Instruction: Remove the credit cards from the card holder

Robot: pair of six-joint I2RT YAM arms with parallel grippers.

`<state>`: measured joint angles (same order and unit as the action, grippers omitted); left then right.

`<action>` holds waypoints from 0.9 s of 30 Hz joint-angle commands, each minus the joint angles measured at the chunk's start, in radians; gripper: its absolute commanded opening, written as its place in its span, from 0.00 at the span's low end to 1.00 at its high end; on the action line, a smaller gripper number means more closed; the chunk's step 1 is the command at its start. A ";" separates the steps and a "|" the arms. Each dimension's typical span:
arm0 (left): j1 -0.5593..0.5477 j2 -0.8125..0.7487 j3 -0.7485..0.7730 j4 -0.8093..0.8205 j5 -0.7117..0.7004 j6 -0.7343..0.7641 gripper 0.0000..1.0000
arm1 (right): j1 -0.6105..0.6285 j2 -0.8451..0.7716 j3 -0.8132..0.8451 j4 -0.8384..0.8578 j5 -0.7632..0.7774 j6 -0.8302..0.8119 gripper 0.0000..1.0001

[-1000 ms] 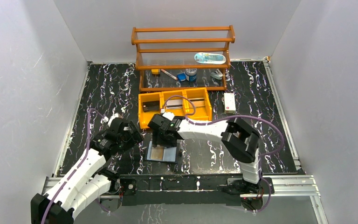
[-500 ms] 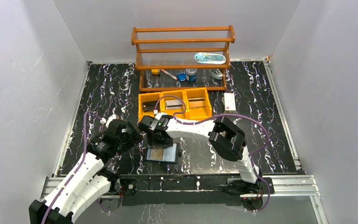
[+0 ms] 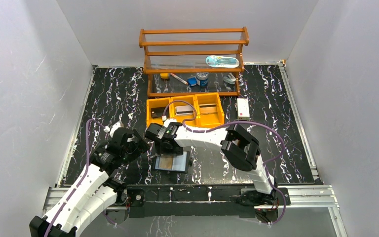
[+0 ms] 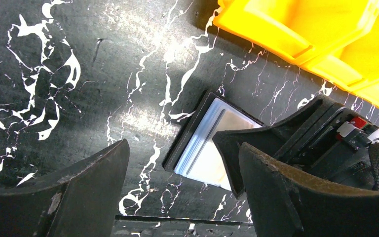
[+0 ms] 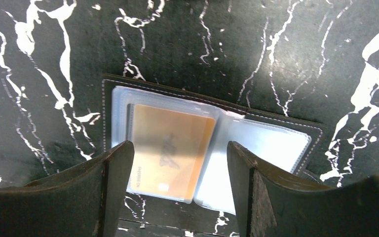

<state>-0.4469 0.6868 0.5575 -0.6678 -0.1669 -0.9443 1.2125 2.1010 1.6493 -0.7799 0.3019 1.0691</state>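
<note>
Two grippers hang low over the black marbled table, and we take them from left to right.

Our left gripper has its jaws spread wide, with nothing pinched. Between its fingertips we see mostly bare tabletop. Just ahead of them, nearer the right-hand finger, lies one end of the card holder, open with its pale inside facing up. The dark body of the other gripper covers the holder's far end. Further ahead, beyond the right-hand finger, stands the yellow tray.

Our right gripper sits directly over the card holder, and its jaws too stand wide apart and grip nothing. The holder lies flat on the table, its spine running roughly ahead of the gap between the fingers. A tan credit card rests in the clear sleeve of the panel on the left-finger side, and its near corner is hidden behind that finger. The other panel reaches past the right-hand finger and shines pale blue-grey. Whether it holds a card we cannot tell through the glare.

From above, the yellow tray lies well beyond both sets of jaws, with the wooden shelf behind it and a small white box just to the tray's right.
</note>
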 commanded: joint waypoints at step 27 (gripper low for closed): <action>0.005 -0.092 0.032 -0.078 -0.095 -0.041 0.89 | 0.002 0.006 -0.049 0.056 -0.038 0.007 0.64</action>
<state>-0.4469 0.5983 0.5579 -0.7353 -0.2508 -0.9951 1.2125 2.1265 1.6569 -0.7345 0.2699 1.0698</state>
